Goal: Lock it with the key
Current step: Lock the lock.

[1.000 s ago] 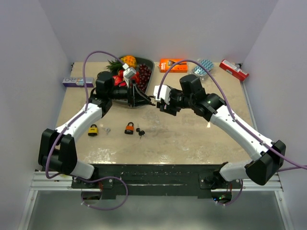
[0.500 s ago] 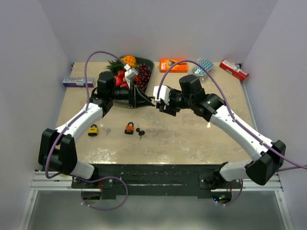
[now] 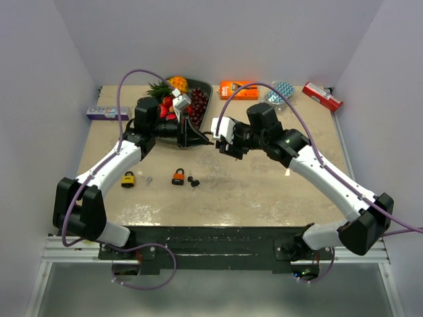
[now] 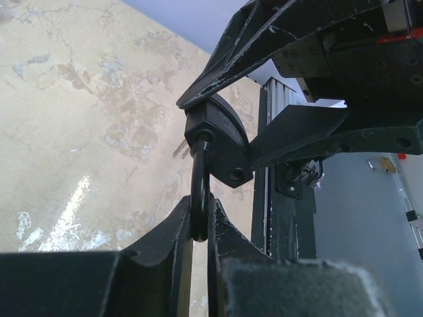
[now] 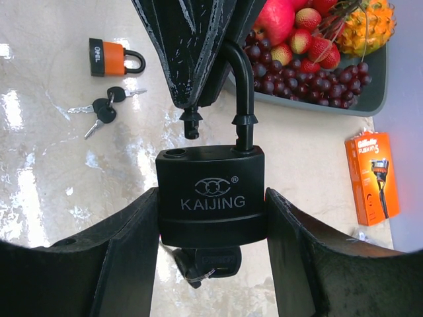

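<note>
A black KAIJING padlock [image 5: 211,198] hangs in mid air between my two grippers. My right gripper [image 5: 211,218] is shut on its body, a finger on each side. A black key [image 5: 208,263] sits in its underside. The shackle [image 5: 239,86] is raised, its free end out of the body's hole. My left gripper [image 4: 198,221] is shut on the shackle [image 4: 200,178]. In the top view the left gripper [image 3: 203,139] and right gripper [image 3: 215,141] meet at the table's middle back.
An orange padlock [image 3: 178,176] with black keys [image 3: 192,181] lies near front centre. A yellow padlock [image 3: 128,178] with a small key [image 3: 149,179] lies left of it. A fruit tray [image 3: 206,89], an orange razor box [image 3: 236,88] and other packets line the back edge.
</note>
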Available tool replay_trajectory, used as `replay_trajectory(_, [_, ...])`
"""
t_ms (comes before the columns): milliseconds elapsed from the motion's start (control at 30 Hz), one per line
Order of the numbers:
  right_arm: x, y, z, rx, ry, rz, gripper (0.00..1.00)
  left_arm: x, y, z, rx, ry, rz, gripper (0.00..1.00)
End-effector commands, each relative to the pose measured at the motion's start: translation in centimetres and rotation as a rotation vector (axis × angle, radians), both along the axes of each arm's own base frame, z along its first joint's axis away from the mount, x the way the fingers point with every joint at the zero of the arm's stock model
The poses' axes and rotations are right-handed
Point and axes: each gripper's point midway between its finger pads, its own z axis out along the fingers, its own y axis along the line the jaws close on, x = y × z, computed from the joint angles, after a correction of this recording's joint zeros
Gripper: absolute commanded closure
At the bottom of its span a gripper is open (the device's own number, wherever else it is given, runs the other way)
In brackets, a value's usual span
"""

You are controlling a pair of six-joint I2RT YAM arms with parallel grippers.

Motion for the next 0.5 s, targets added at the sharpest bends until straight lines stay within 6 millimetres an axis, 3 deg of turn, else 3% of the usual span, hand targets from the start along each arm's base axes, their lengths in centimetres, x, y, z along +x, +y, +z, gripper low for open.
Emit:
replay_trajectory(0, [1.4, 1.3, 4.3, 0.106, -0.111, -0.009, 1.00, -0.1, -0.2, 2.5, -0.030, -0.107, -0.025, 1.00])
replay_trajectory(67, [1.3, 1.3, 3.9, 0.103, -0.096, -0.017, 1.00, -0.1, -0.1, 2.8, -0.040, -0.112, -0.011, 1.00])
replay_trajectory(167, [1.2, 1.1, 3.5, 0.105, -0.067, -0.032, 0.91, 0.2, -0.2, 3.9, -0.062, -0.131, 0.003, 1.00])
replay_trajectory(200, [1.4, 1.0, 3.3, 0.107, -0.057, -0.056, 0.68, 0.3, -0.3, 4.0, -0.064, -0.125, 0.005, 1.00])
replay_trajectory(300, [1.8, 0.5, 2.5, 0.107, -0.022, -0.107, 0.26, 0.5, -0.2, 4.6, -0.081, -0.143, 0.016, 1.00])
replay_trajectory(467, [2.1, -1.2, 2.2, 0.146, 0.033, -0.159, 0.04, 0.6, 0.0, 5.6, -0.099, -0.179, 0.027, 1.00])
